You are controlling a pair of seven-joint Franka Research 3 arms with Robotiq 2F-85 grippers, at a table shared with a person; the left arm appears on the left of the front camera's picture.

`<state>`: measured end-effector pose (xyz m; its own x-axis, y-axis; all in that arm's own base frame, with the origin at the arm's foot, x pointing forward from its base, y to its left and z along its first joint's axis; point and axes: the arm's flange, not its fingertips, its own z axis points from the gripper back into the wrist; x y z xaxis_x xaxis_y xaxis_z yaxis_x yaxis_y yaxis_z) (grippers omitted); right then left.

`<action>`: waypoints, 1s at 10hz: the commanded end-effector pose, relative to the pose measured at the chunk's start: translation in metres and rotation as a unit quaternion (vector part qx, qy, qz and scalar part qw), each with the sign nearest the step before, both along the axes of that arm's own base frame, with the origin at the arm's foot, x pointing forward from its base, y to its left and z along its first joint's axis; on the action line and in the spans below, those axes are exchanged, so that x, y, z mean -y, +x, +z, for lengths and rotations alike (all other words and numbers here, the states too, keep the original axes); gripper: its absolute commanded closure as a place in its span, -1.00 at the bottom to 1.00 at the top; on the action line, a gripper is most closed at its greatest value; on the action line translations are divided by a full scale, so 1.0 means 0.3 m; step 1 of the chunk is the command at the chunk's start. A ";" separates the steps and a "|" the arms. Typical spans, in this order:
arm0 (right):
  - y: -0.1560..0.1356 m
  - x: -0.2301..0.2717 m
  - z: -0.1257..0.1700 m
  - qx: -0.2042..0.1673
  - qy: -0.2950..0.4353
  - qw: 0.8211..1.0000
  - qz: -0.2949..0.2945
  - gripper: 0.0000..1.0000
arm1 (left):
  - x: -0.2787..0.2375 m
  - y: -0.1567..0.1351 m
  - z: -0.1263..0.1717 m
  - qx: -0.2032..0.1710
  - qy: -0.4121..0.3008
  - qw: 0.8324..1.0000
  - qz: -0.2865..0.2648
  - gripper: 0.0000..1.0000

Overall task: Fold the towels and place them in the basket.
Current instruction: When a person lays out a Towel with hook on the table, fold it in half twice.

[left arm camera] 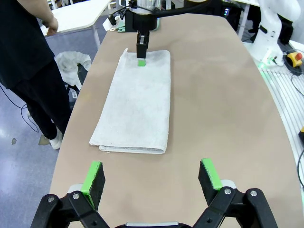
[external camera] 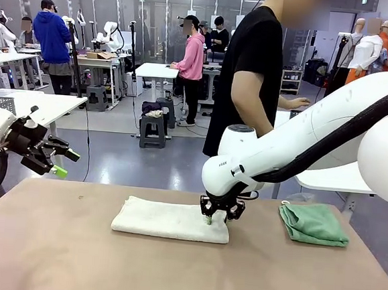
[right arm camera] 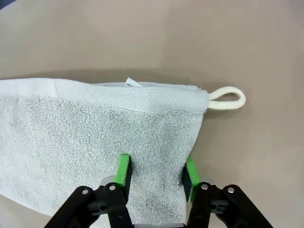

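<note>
Front faces person across table; wrists: left high, right close; all share cream towel [external camera: 171, 220].

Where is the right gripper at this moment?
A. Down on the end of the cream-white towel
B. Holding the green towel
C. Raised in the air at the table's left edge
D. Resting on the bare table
A. The right gripper is down on the right end of the folded cream-white towel, its green pads on either side of the cloth; the green towel lies apart, untouched.
</note>
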<state>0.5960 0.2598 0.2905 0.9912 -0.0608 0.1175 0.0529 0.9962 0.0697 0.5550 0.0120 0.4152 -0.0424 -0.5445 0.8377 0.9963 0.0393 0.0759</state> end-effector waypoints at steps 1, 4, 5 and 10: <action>0.015 -0.023 -0.035 -0.008 -0.038 0.999 -0.025 0.97 | 0.000 -0.002 0.002 0.001 0.000 1.000 0.000 -1.00; 0.018 -0.039 -0.019 -0.012 -0.052 0.998 -0.026 0.68 | 0.000 -0.002 0.002 0.001 0.000 1.000 0.000 -1.00; 0.017 -0.042 -0.017 -0.012 -0.053 0.998 -0.024 1.00 | 0.000 -0.002 0.002 0.001 0.000 1.000 0.000 -1.00; 0.038 0.084 -0.003 0.046 -0.087 0.995 0.033 0.95 | 0.000 -0.002 0.002 0.001 0.000 1.000 0.000 -1.00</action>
